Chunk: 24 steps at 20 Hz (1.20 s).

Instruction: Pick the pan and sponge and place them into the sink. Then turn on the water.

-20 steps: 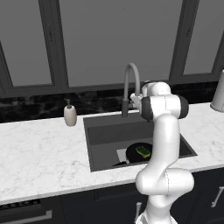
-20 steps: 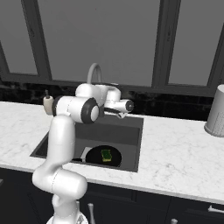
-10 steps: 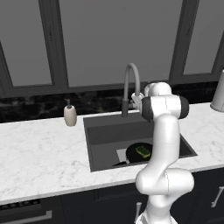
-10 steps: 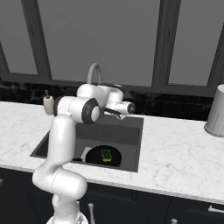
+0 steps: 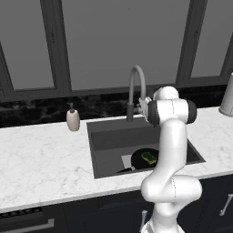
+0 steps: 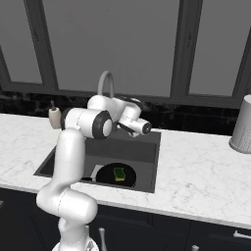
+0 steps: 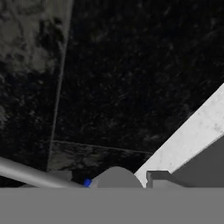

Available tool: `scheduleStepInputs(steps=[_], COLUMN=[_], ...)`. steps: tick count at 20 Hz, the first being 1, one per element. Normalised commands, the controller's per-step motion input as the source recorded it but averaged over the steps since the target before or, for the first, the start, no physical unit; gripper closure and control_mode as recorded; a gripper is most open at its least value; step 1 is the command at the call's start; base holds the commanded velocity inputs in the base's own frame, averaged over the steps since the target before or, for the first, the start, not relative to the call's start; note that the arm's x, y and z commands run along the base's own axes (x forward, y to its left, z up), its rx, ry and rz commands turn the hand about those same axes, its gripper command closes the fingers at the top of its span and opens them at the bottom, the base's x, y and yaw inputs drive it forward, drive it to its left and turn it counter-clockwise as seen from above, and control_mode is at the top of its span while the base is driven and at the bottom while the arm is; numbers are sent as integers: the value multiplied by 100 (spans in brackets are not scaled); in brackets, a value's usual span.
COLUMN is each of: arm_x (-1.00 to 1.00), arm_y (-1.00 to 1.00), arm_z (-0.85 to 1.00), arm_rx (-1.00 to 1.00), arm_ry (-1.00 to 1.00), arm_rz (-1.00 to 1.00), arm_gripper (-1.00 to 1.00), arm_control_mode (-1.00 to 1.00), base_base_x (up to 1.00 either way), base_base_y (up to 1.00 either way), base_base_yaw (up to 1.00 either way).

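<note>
The black pan (image 5: 142, 159) lies flat on the floor of the dark sink (image 5: 113, 141), and the green-and-yellow sponge (image 5: 149, 157) rests on the pan. From the right base, the pan (image 6: 109, 175) and the sponge (image 6: 118, 174) show in the sink (image 6: 147, 162). My gripper (image 5: 144, 107) is raised at the back of the basin, right beside the foot of the arched grey faucet (image 5: 136, 84), facing the dark backsplash. Its fingers are hidden behind my own arm. No water falls from the spout. The hand view has grey faucet parts (image 7: 114, 178) at its bottom.
A cream soap dispenser (image 5: 73, 119) stands on the white marble counter (image 5: 45, 164) left of the sink. A grey ribbed canister (image 6: 242, 126) stands at the far right. Black backsplash (image 7: 131, 78) and dark windows rise behind the faucet.
My wrist has eased slightly downward beside the faucet. The pan and the sponge have not moved.
</note>
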Motion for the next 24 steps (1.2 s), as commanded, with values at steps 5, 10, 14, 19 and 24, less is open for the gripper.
scheduleStepInputs(steps=[5, 10, 14, 19, 24], arm_x=[3, 3, 6, 3, 0], arm_y=[-16, -19, -16, -11, 0], arm_z=[0, 0, 0, -1, 0], arm_rx=[12, 9, 12, 7, 0], arm_ry=[11, 14, 11, 8, 0], arm_rz=[-17, -17, -10, -4, 0], arm_gripper=[100, 100, 100, 100, 100], arm_control_mode=[-100, -100, -100, -100, -100], base_base_x=[0, 0, 0, 0, 0], base_base_y=[0, 0, 0, 0, 0], base_base_yaw=[0, 0, 0, 0, 0])
